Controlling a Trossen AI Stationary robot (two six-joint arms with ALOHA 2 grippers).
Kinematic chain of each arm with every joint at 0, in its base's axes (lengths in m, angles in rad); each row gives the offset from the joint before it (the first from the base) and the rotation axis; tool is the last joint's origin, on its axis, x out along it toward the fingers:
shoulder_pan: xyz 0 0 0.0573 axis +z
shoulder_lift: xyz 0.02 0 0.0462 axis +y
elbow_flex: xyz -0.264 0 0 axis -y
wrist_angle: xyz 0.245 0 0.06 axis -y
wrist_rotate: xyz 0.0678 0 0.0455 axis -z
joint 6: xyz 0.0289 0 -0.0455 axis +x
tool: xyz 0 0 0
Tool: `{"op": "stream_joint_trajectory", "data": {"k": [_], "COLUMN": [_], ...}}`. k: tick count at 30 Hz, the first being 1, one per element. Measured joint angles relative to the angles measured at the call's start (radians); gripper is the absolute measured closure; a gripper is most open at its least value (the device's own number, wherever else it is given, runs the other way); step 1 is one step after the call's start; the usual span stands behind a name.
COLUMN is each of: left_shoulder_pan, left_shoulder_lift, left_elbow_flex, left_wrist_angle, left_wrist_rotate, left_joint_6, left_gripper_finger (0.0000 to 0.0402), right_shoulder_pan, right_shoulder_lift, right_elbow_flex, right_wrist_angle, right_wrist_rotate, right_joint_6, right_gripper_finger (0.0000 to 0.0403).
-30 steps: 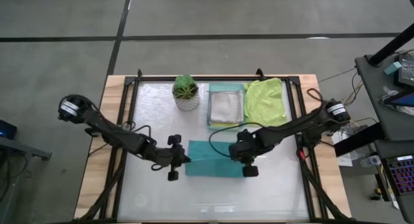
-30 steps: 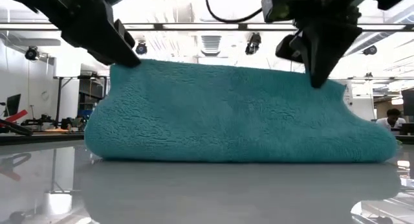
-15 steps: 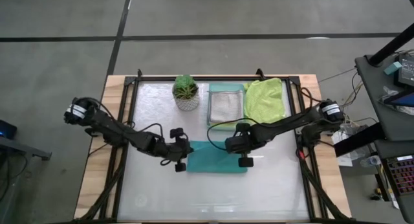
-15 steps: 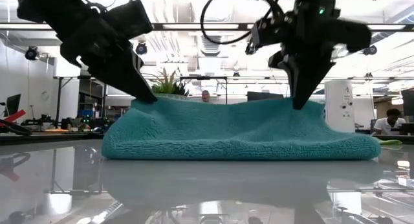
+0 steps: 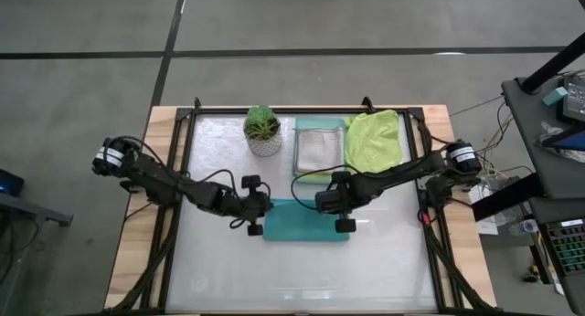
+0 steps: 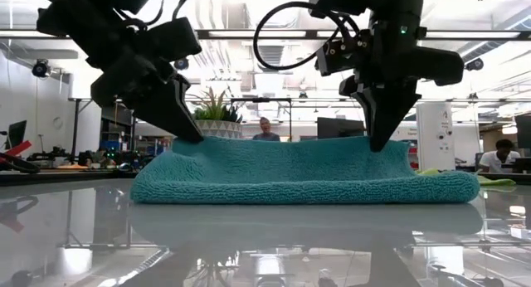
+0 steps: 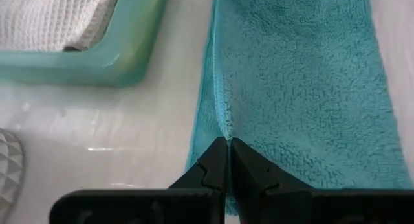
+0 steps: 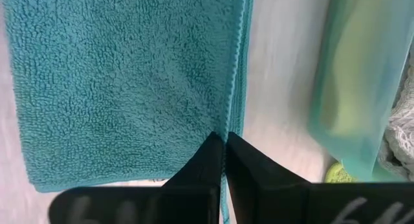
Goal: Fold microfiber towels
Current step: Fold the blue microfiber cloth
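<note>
Three towels counted from above: one teal towel (image 5: 306, 221) folded flat in the middle of the counter (image 5: 302, 279), one pale grey towel (image 5: 319, 149) inside the one mint tray (image 5: 320, 124) just behind the teal one, one lime green towel (image 5: 376, 140) beside that tray. One potted plant (image 5: 262, 130) on the tray's other side. Two hands: left hand (image 5: 262, 209) and right hand (image 5: 322, 203) each pinched closed on the teal towel's edge nearest the tray. Only in the low view: people far behind the counter.
</note>
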Motion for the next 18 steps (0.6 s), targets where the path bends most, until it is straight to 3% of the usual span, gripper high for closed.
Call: {"op": "stream_joint_trajectory", "data": {"k": [13,18], "left_shoulder_pan": [0.026,0.032], "left_shoulder_lift": [0.000,0.000], "left_elbow_flex": [0.000,0.000], "left_wrist_angle": [-0.009,-0.009], "left_wrist_rotate": [0.000,0.000], "left_joint_6": [0.222,0.221], "left_gripper_finger": [0.0400,0.0365], "right_shoulder_pan": [0.000,0.000], "right_shoulder_lift": [0.002,0.002], "right_elbow_flex": [0.000,0.000], "right_wrist_angle": [0.000,0.002], "right_wrist_rotate": [0.001,0.001], "right_joint_6": [0.000,0.001], "right_gripper_finger": [0.0394,0.0394]}}
